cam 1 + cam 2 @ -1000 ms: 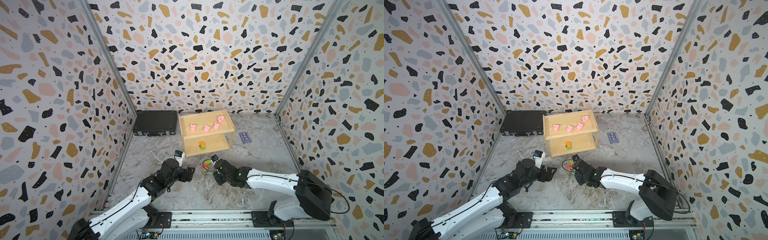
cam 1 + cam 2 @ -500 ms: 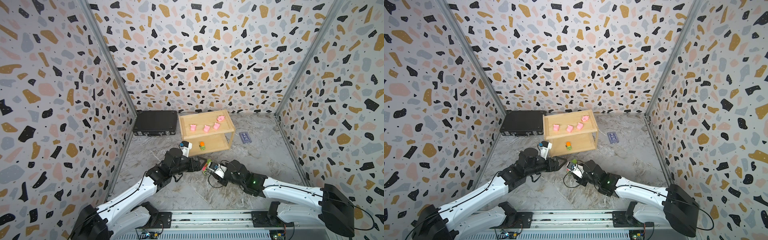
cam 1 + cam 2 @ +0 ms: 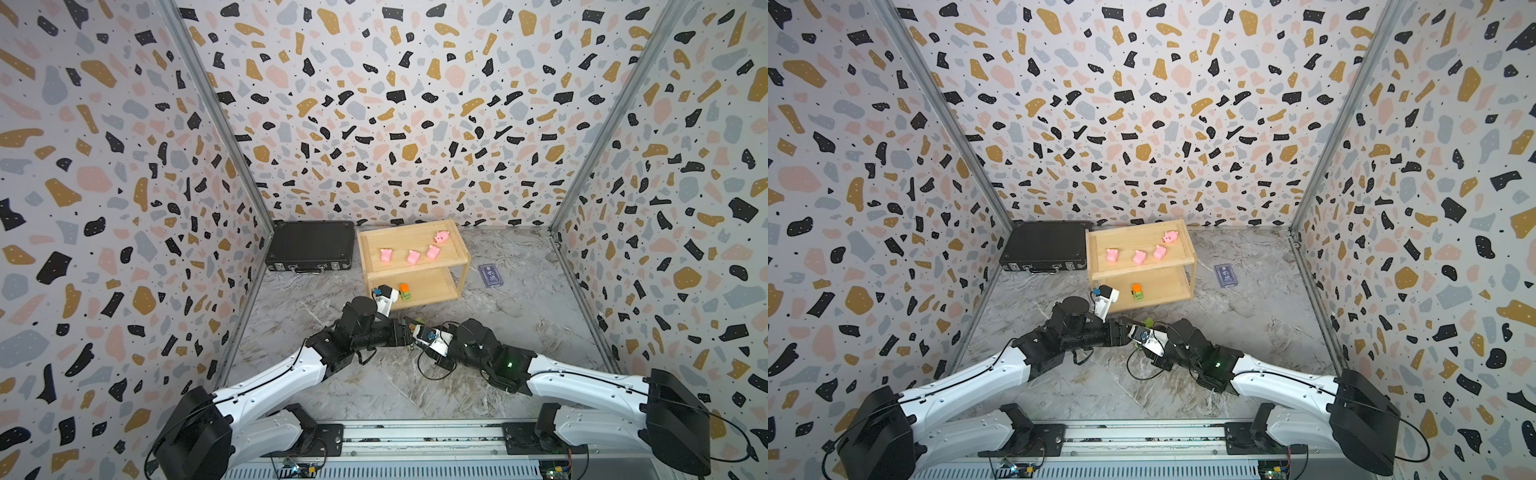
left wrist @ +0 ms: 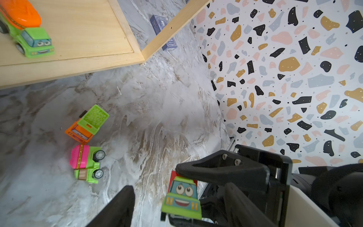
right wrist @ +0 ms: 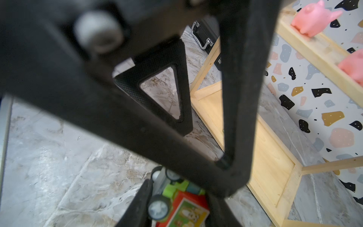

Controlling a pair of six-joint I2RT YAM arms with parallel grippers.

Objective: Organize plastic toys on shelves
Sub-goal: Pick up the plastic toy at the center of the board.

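The shelves (image 3: 415, 271) (image 3: 1142, 270) stand at the back, with several pink pigs (image 3: 413, 257) on the top tier. An orange and green truck (image 3: 404, 291) (image 4: 25, 33) sits on the lower tier. My right gripper (image 5: 176, 208) (image 3: 419, 332) is shut on a green and red truck (image 4: 182, 198) (image 5: 182, 206), held above the floor. My left gripper (image 4: 177, 188) (image 3: 409, 332) meets it head-on and is open. Its fingers (image 4: 119, 208) stand on either side of that truck, apart from it. An orange truck with a green bed (image 4: 86, 123) and a pink and green one (image 4: 84, 159) lie on the floor close by.
A black case (image 3: 311, 245) lies left of the shelves against the back wall. A blue card box (image 3: 490, 275) (image 4: 163, 29) lies on the floor right of the shelves. A black cable (image 3: 424, 365) loops on the floor under my right wrist. Patterned walls close three sides.
My left arm has swung right and forward until its gripper reaches the truck, and its jaws have narrowed a little. My right arm has shifted its pose while keeping the truck near the same spot.
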